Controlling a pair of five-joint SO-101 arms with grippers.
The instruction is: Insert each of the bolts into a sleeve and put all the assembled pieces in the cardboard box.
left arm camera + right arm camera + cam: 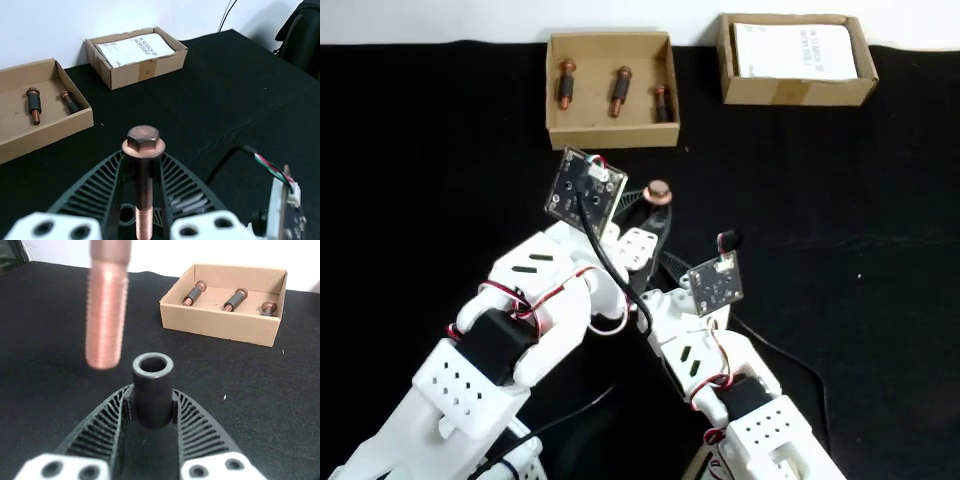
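In the high view, the cardboard box (610, 135) at the far side of the table (840, 220) already contains three assembled pieces (620, 90). A second box (795, 90) holding a printed sheet stands apart from it. The left arm (535, 290) and the right arm (700, 345) meet near the middle of the table, short of the cardboard box. The head of the copper bolt (658, 192) shows above the left arm's black fingers. In the left wrist view, the left gripper (143, 165) is pinching the bolt by its shank. The flanged hexagonal head is up and clear of the fingertips, and the threaded end points down. In the right wrist view, the right gripper (152, 400) is clamped on a black sleeve (152, 390), held upright with its open bore facing up. The bolt's threaded tip hangs just beside the mouth of the bore, offset from it and not entered. The step in hand is judged to be the insertion of a fourth bolt into its sleeve. The next move calls for a sideways correction until the tip is centred over the bore, with both axes parallel, then a straight descent. A tip that lands on the rim may tilt the sleeve in its grip. Placement in the cardboard box follows.
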